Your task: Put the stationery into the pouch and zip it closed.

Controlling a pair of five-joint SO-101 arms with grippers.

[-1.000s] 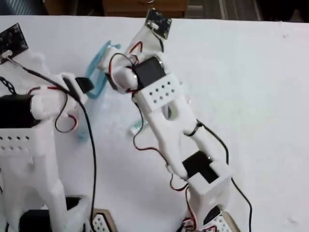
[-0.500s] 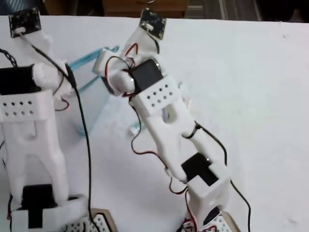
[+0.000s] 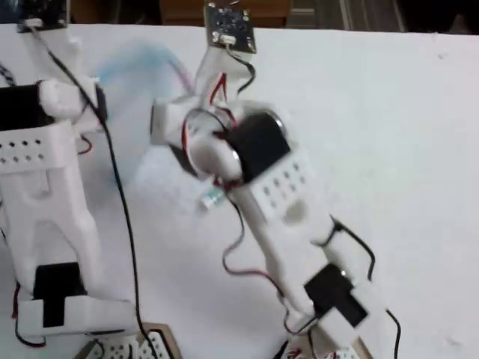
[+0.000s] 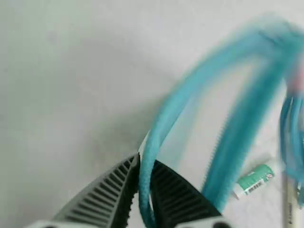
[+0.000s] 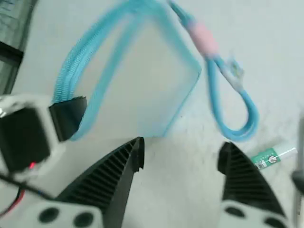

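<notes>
White table (image 3: 389,112): left hand (image 4: 145,164) clenches pouch (image 5: 147,80) edge; right hand (image 5: 181,146) spread; tube's (image 5: 270,156) green label unreadable.

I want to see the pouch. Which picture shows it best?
The right wrist view: the pouch shows almost whole, with strap. The left wrist view shows its edge pinched in the left gripper; the high view, some blue between the arms.

**White bench, one small tube lying loose**

The bench (image 3: 389,112) is a plain white surface. A small green-and-white tube (image 3: 212,198) lies flat on it towards the left side. Just beside the tube lies a slim grey item (image 4: 288,202), too blurred to name. The arm bases (image 3: 71,318) stand at the near edge.
</notes>
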